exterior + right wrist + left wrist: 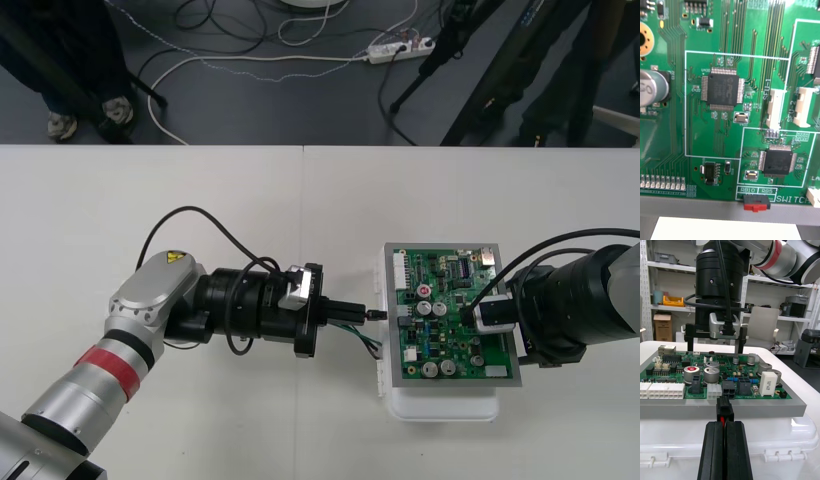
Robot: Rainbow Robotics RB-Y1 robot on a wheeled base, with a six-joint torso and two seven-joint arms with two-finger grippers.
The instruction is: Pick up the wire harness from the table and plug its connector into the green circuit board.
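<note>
The small wire harness [365, 338], a few thin red, black and green wires ending in a small black plug [724, 410], looks light and limp. The wires will flop and give no push, so the only useful place to take hold is the stiff plastic plug itself, close behind its mating face. The plug is small and smooth, and it could twist in the grasp if it meets its seat off-line. Its pins and the board parts likely tolerate little side force.

The left gripper [360, 313] lies level over the light table [200, 200], aimed at the near edge of the green circuit board [450, 300] on its white plastic base [440, 405]. Its fingers [735, 450] are clenched on the wires just behind the plug, which sticks out past the fingertips with a red wire showing between them. The loose wires trail down beside the gripper toward the table.

In the left wrist view the plug's front stands right at the board's grey rim, just short of a black four-way header [729, 389] and roughly in line with it. It is not seated.

The right gripper [715, 347] stands just beyond the far edge of the board. Its fingers [741, 340] are spread wide, grasping nothing, with their tips down near the table. I cannot tell whether they press on it.
</note>
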